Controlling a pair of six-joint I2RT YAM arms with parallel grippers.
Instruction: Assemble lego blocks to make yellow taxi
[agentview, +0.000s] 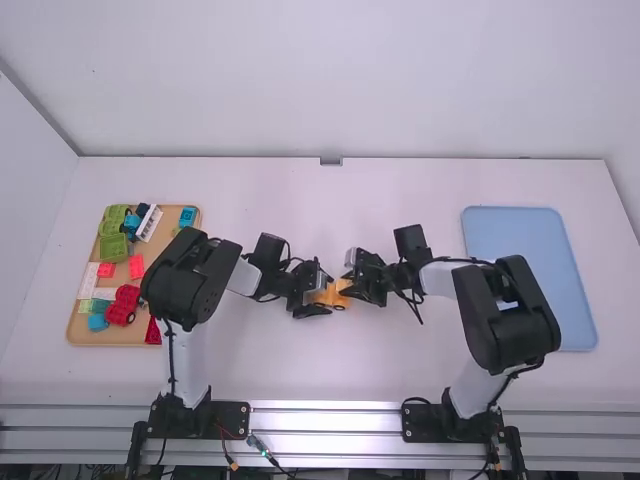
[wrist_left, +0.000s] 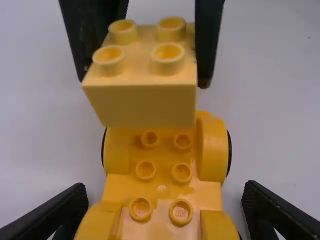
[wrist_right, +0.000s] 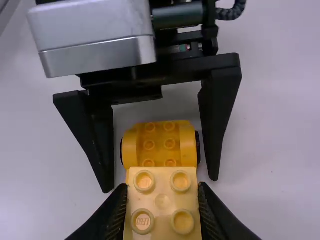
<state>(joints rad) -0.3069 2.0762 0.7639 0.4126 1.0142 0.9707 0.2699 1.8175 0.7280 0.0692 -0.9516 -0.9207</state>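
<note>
Near the table's middle, my left gripper (agentview: 318, 297) and right gripper (agentview: 352, 284) face each other over the yellow car base (agentview: 338, 297). In the left wrist view the left gripper (wrist_left: 162, 212) stands open around the wheeled car base (wrist_left: 162, 187), with space on both sides. A light yellow block (wrist_left: 145, 102) is above the base's far part. In the right wrist view my right gripper (wrist_right: 162, 197) is shut on this block (wrist_right: 163, 201), studs up; the base (wrist_right: 160, 142) shows beyond it, between the left gripper's fingers. Whether block and base touch, I cannot tell.
At the left, a tan tray (agentview: 130, 337) holds green, red, blue and white blocks and wheeled parts. A blue tray (agentview: 520, 250) lies at the right, beside the right arm. Both arms' forearms reach in low toward the middle.
</note>
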